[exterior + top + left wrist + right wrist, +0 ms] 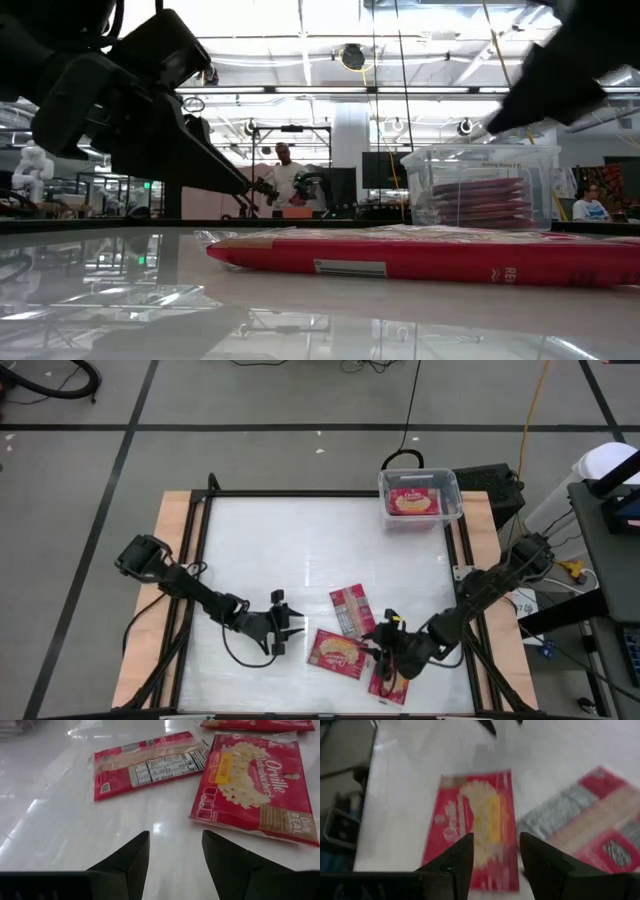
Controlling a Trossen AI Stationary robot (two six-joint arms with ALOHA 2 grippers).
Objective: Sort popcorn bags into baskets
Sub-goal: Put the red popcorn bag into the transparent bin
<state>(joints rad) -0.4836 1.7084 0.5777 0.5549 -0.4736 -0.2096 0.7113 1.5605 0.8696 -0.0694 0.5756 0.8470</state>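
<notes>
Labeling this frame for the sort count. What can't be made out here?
- Packet count in the clear bin: high view shows only the top one; low view blurs the stack behind the wall.
- Third popcorn bag: high view, mostly covered by the right gripper.
- Printing on the bag in the right wrist view: blurred.
- Left gripper: open, empty.

The table (300, 550) lies bare across its middle, left and far-left — open passage there. Obstructions sit along the near edge: three popcorn bags (338, 651) lie flat, close together, right of centre, with the right gripper (385, 652) over them and the left gripper (290, 624) just left. The clear basket (419, 500) occupies the far-right corner.
</notes>
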